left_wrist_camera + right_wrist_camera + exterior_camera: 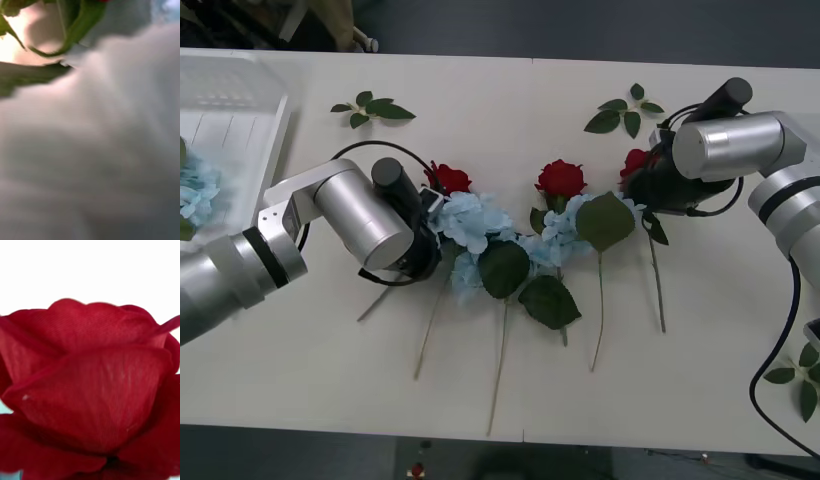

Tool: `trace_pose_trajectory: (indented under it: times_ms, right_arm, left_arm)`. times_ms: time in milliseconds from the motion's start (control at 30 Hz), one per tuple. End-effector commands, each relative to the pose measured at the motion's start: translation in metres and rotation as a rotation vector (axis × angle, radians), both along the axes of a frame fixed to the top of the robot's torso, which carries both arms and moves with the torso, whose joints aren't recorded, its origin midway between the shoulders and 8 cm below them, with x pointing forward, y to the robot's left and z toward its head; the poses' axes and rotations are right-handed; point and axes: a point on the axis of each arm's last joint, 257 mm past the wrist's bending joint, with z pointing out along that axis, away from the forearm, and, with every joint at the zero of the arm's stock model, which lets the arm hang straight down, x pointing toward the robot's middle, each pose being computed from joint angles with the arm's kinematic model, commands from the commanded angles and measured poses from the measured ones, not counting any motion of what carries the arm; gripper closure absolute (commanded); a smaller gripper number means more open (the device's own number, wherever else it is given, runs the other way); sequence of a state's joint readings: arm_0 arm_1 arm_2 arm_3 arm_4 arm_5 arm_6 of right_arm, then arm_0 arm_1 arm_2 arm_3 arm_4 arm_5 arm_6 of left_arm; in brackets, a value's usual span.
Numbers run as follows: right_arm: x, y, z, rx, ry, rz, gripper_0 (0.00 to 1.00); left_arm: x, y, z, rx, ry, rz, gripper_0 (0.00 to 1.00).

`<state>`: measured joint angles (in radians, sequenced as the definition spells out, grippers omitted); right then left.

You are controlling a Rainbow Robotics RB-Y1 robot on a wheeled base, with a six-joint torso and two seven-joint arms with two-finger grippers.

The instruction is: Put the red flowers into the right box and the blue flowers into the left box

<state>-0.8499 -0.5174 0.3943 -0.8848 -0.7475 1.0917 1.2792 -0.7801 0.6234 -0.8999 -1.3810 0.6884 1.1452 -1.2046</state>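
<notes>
Translucent white ribbed left box (240, 120) stands at the desk's (480, 90) left edge, with pale blue flowers inside. Left tool (435, 215) presses against the pale sky-blue flowers (470, 222); deep-red roses (560, 178) lie among them. Right tool (642, 180) covers one rose (90, 390). Whether either tool is spread, I cannot tell.

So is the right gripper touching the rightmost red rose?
Cannot tell. In the front view the right gripper covers the rose; the right wrist view shows petals up close.
</notes>
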Motion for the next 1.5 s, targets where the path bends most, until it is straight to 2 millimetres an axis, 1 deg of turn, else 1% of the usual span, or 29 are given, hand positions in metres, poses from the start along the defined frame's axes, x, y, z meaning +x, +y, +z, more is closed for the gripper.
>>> trace_pose_trajectory:
  times_ms: [33,67,100,200,233,367,400,433,500,567,600,633,667,700,733,767,800,833,867,933,967,1067,1100,1133,1200,1233,1367,1467,1500]
  right_arm:
    - [0.019,-0.01,0.068,0.003,-0.065,0.001,1.0]
    - [0.019,-0.014,0.074,0.002,-0.068,0.0,1.0]
    - [0.017,-0.021,0.085,-0.007,-0.07,-0.002,1.0]
    - [0.011,-0.051,0.122,-0.053,-0.081,-0.01,1.0]
    - [0.009,-0.059,0.129,-0.068,-0.082,-0.013,1.0]
    - [-0.006,-0.12,0.174,-0.197,-0.093,-0.025,1.0]
    - [-0.009,-0.135,0.182,-0.231,-0.094,-0.02,1.0]
    - [-0.012,-0.155,0.194,-0.276,-0.101,-0.019,1.0]
    - [-0.017,-0.183,0.209,-0.331,-0.109,-0.021,1.0]
    - [-0.023,-0.215,0.223,-0.398,-0.111,-0.028,1.0]
    - [-0.026,-0.236,0.232,-0.448,-0.113,-0.029,1.0]
    - [-0.026,-0.24,0.234,-0.459,-0.115,-0.028,1.0]
    - [-0.029,-0.262,0.242,-0.508,-0.119,-0.031,1.0]
    - [-0.029,-0.262,0.242,-0.508,-0.119,-0.031,1.0]
    - [-0.032,-0.293,0.253,-0.574,-0.123,-0.039,1.0]
    - [-0.034,-0.311,0.256,-0.605,-0.126,-0.041,1.0]
    - [-0.035,-0.322,0.257,-0.621,-0.127,-0.044,1.0]
    - [-0.036,-0.339,0.258,-0.651,-0.13,-0.05,1.0]
    - [-0.036,-0.352,0.258,-0.668,-0.134,-0.054,1.0]
    - [-0.039,-0.38,0.251,-0.703,-0.136,-0.07,1.0]
    - [-0.04,-0.387,0.249,-0.707,-0.136,-0.076,1.0]
    - [-0.049,-0.421,0.236,-0.746,-0.121,-0.101,1.0]
    - [-0.052,-0.426,0.231,-0.75,-0.114,-0.106,1.0]
    - [-0.057,-0.435,0.224,-0.752,-0.106,-0.121,1.0]
    - [-0.061,-0.445,0.214,-0.769,-0.092,-0.13,1.0]
    - [-0.062,-0.448,0.213,-0.781,-0.088,-0.13,1.0]
    - [-0.065,-0.462,0.2,-0.833,-0.079,-0.126,1.0]
    - [-0.065,-0.464,0.189,-0.852,-0.073,-0.12,1.0]
    - [-0.064,-0.463,0.183,-0.856,-0.071,-0.117,1.0]
  left_arm:
    - [0.022,0.051,0.018,0.005,-0.037,0.129,1.0]
    - [0.025,0.055,0.021,0.006,-0.044,0.135,1.0]
    - [0.032,0.061,0.031,0.001,-0.064,0.149,1.0]
    - [0.052,0.08,0.06,-0.028,-0.117,0.195,1.0]
    - [0.057,0.083,0.067,-0.032,-0.129,0.196,1.0]
    - [0.079,0.099,0.11,-0.079,-0.191,0.189,1.0]
    - [0.08,0.099,0.117,-0.097,-0.194,0.186,1.0]
    - [0.083,0.098,0.126,-0.127,-0.197,0.181,1.0]
    - [0.085,0.091,0.139,-0.179,-0.198,0.158,1.0]
    - [0.088,0.08,0.16,-0.24,-0.217,0.111,1.0]
    - [0.089,0.07,0.173,-0.274,-0.23,0.073,1.0]
    - [0.089,0.067,0.176,-0.281,-0.234,0.065,1.0]
    - [0.088,0.055,0.19,-0.313,-0.25,0.021,1.0]
    - [0.088,0.055,0.19,-0.313,-0.25,0.021,1.0]
    - [0.086,0.036,0.211,-0.359,-0.279,-0.04,1.0]
    - [0.084,0.024,0.225,-0.388,-0.299,-0.081,1.0]
    - [0.084,0.018,0.231,-0.402,-0.31,-0.101,1.0]
    - [0.081,0.01,0.242,-0.423,-0.325,-0.137,1.0]
    - [0.078,0.001,0.248,-0.444,-0.329,-0.167,1.0]
    - [0.07,-0.024,0.269,-0.495,-0.36,-0.259,1.0]
    - [0.068,-0.029,0.273,-0.508,-0.368,-0.278,1.0]
    - [0.056,-0.063,0.298,-0.548,-0.428,-0.406,1.0]
    - [0.053,-0.071,0.304,-0.545,-0.45,-0.44,1.0]
    - [0.048,-0.085,0.31,-0.545,-0.472,-0.483,1.0]
    - [0.038,-0.109,0.318,-0.561,-0.499,-0.545,1.0]
    - [0.035,-0.115,0.32,-0.566,-0.504,-0.559,1.0]
    - [0.022,-0.161,0.331,-0.659,-0.529,-0.605,1.0]
    - [0.014,-0.19,0.335,-0.714,-0.546,-0.632,1.0]
    - [0.01,-0.206,0.337,-0.736,-0.555,-0.647,1.0]
